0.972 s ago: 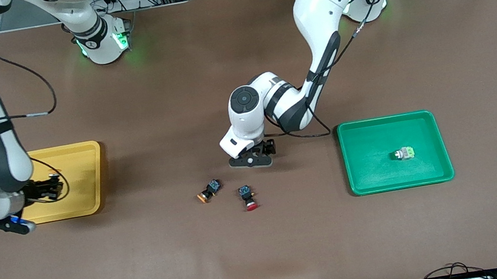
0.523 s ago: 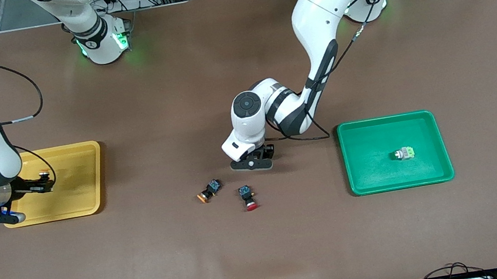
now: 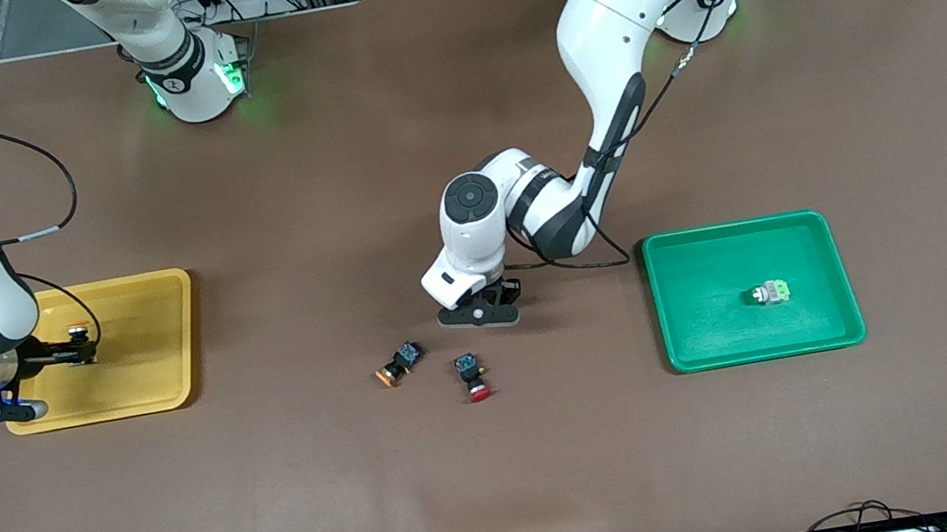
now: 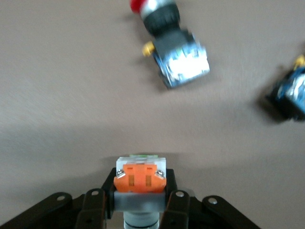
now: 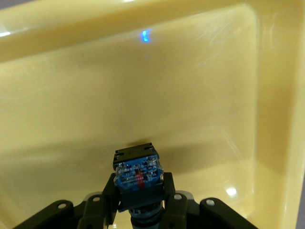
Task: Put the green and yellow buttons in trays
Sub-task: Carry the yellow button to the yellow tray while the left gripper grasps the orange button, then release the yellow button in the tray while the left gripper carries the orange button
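Observation:
My left gripper [image 3: 480, 307] is low over the middle of the table, shut on a light-grey switch with an orange-red face [image 4: 140, 177], held between its fingers [image 4: 172, 202]. My right gripper [image 3: 78, 349] is over the yellow tray [image 3: 158, 351], shut on a black-bodied button [image 5: 138, 172] whose orange-yellow cap [image 3: 78, 331] shows from the front. That button hangs close to the tray floor [image 5: 143, 95]. The green tray [image 3: 701, 345] holds a pale green switch [image 3: 771, 292]. A loose black button with an orange-yellow cap [image 3: 397, 364] lies nearer the front camera than the left gripper.
A black switch with a red cap [image 3: 472, 375] lies beside the loose orange-capped one, and the left wrist view shows it too [image 4: 171, 47]. Brown mat covers the table. The arm bases stand along the table's edge farthest from the front camera.
The left gripper's fingers have closed on the grey switch. The right arm has drawn back a little toward its end of the table, carrying its button over the yellow tray.

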